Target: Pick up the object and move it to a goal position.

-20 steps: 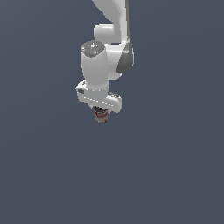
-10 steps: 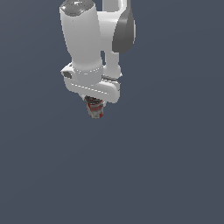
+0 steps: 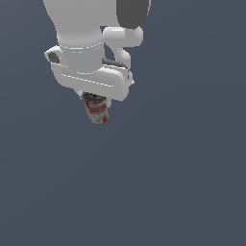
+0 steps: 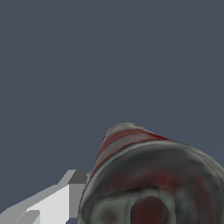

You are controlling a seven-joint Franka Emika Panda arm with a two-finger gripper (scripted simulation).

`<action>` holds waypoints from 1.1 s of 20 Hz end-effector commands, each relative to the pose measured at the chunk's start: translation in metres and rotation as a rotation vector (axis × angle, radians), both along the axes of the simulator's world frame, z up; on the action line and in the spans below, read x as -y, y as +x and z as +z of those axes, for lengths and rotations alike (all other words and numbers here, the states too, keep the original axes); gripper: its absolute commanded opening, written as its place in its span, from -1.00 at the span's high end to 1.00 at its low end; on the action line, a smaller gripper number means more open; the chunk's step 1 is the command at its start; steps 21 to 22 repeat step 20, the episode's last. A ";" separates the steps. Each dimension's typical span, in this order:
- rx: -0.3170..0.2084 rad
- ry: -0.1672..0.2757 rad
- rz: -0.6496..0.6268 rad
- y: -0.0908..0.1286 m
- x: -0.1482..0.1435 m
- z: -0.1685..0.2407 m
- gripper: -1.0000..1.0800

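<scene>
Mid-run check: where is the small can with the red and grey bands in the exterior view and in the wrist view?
Exterior view: the can hangs under the white tool, upper left of centre, tilted.
Wrist view: the can fills the lower right, seen end-on from close up.
Shared landmark: the tool's white finger beside the can; the red label bands show in both views.

Plain dark blue-grey floor [image 3: 182, 182] fills the frame edge to edge, no seams or markings visible. Same flat surface in wrist view.
</scene>
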State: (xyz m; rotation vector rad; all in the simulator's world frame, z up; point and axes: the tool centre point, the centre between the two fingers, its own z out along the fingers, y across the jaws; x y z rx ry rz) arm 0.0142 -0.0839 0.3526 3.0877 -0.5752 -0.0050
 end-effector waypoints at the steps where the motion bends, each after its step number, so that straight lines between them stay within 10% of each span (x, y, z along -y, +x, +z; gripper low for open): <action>1: 0.003 0.000 0.000 0.007 0.003 0.019 1.00; 22: 0.003 0.000 0.000 0.028 0.011 0.067 1.00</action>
